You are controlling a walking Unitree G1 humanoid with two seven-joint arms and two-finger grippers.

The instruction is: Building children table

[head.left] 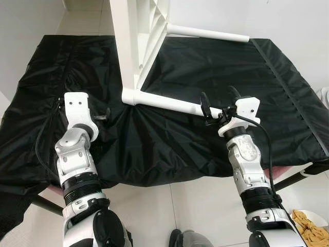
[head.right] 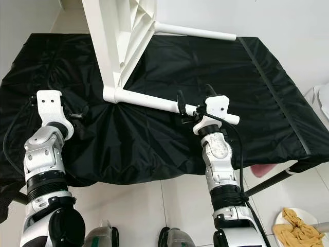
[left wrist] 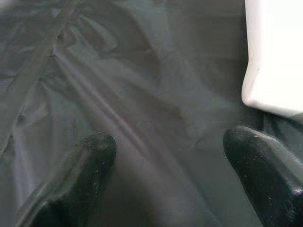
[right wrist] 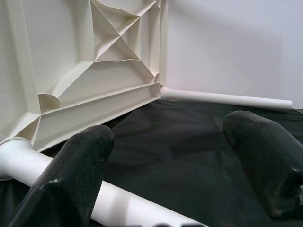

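Your right gripper (head.left: pixel 220 102) is spread wide, its two black fingers (right wrist: pixel 71 179) standing apart above the near white round plastic table leg (head.left: pixel 172 103), close to that leg's free end. In the right wrist view one finger passes in front of the leg while the other stands clear of it, so nothing is clamped.

Your left gripper (left wrist: pixel 165 156) is also parted and holds nothing. It hovers low over the crinkled black cloth (head.left: pixel 195 67), with the corner of the white plastic tabletop (left wrist: pixel 272 56) just beside one fingertip; whether they touch cannot be told.

The white children's tabletop (head.left: pixel 134 36) stands on its edge on the cloth-covered surface, its ribbed underside facing your right. The near leg runs from its lower corner across the cloth toward your right gripper. A second white leg (head.left: pixel 211 33) juts from the far corner, well apart from both grippers.

Below the cloth's front edge you see pale floor tiles (head.left: pixel 205 206).
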